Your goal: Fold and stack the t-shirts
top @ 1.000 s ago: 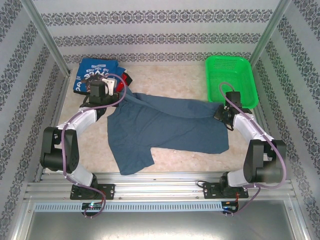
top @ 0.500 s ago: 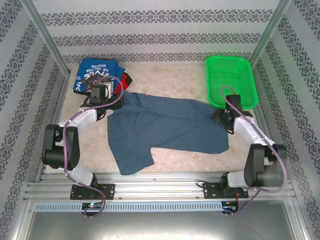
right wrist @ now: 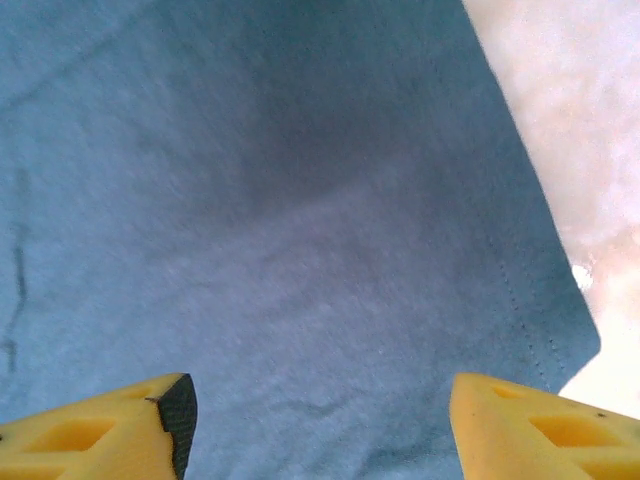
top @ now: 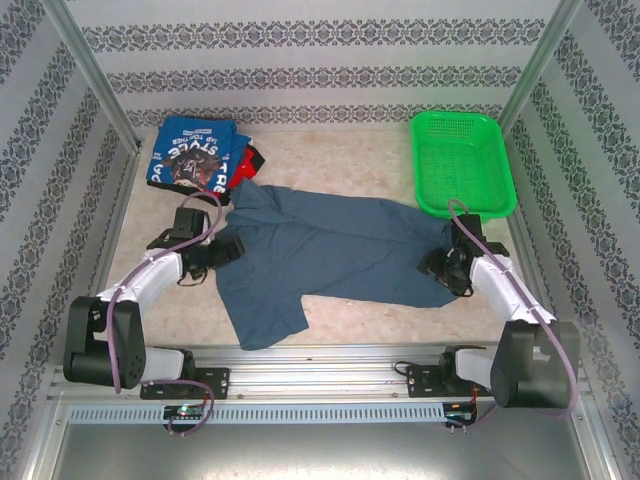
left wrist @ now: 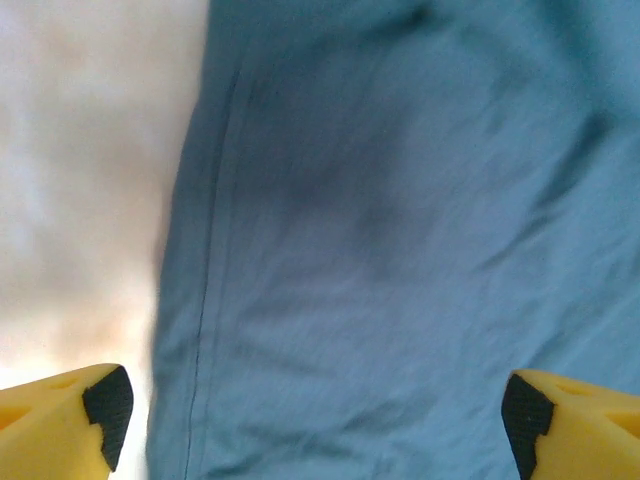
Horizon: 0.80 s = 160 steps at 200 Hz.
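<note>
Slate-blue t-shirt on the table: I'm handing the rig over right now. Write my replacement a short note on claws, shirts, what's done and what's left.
Left claw: open, over the left hem of the slate-blue t-shirt, gripping nothing.
Right claw: open, over the shirt's right corner, gripping nothing.
Shirts: the slate-blue one lies spread and wrinkled mid-table, unfolded. The bright blue shirt sits folded at far left, a red shirt peeking out beside it.
Green basket: far right.
Left: fold the slate-blue shirt and stack it on that pile.
</note>
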{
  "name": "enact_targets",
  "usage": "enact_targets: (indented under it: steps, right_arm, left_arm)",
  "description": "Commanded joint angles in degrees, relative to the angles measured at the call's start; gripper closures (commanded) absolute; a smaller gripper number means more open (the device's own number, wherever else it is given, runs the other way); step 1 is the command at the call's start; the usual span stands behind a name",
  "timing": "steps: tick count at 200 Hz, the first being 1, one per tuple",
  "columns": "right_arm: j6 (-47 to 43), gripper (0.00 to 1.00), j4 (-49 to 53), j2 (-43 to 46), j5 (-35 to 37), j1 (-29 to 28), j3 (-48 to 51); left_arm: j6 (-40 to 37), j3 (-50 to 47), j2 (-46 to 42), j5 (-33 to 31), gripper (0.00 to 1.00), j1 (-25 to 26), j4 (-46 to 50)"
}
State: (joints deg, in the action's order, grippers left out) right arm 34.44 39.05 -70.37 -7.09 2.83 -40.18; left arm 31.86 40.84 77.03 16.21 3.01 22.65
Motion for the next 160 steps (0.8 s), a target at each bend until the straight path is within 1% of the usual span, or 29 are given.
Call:
enact_targets:
  steps: [1, 19, 47, 59, 75, 87, 97, 114, 124, 135, 160]
  right_arm:
    - [1.1, 0.34, 1.4, -2.7, -1.9, -0.3, -0.1]
    - [1.0, 0.36, 2.1, -5.0, -1.3, -0.6, -0.9]
    - [1.4, 0.38, 1.1, -5.9, -1.1, -0.7, -0.6]
    - [1.4, 0.38, 0.7, -6.6, -1.2, -0.6, -0.8]
    - [1.4, 0.39, 0.5, -7.6, -1.3, -0.8, -1.3]
    - [1.3, 0.39, 1.0, -8.1, -0.7, -0.8, -2.0]
    - [1.0, 0.39, 1.4, -8.4, -0.6, -0.8, -2.5]
    - [0.7, 0.37, 1.9, -8.3, -0.7, -0.8, -2.9]
    - [0.9, 0.35, 2.3, -8.0, -0.4, -0.8, -2.9]
    - [0.8, 0.33, 2.8, -7.4, -0.1, -0.7, -3.1]
    - [0.9, 0.30, 4.2, -6.6, 0.7, -0.5, -3.8]
  left_arm:
    - [4.3, -0.8, 2.7, 2.7, 0.10, 0.7, 0.8]
    - [3.7, 0.0, 5.3, 1.2, 0.13, 1.6, 1.9]
    - [3.8, 1.5, 9.4, -0.7, 0.18, 3.2, 2.4]
    - [4.0, 1.7, 11.7, -0.6, 0.23, 4.0, 1.1]
    - [4.5, 2.1, 14.6, -0.1, 0.34, 4.9, 0.1]
    - [4.2, 2.3, 16.0, 0.9, 0.47, 5.1, 1.2]
    - [3.3, 2.1, 16.1, 0.5, 0.58, 5.2, 3.3]
    - [2.1, 1.1, 14.0, -1.8, 0.78, 4.8, 6.8]
    - [2.0, 0.0, 11.4, -2.4, 0.87, 4.1, 8.5]
    - [2.2, -1.5, 7.4, -3.6, 0.90, 3.1, 10.4]
    - [2.1, -4.8, -1.3, -5.5, 0.93, -0.2, 15.6]
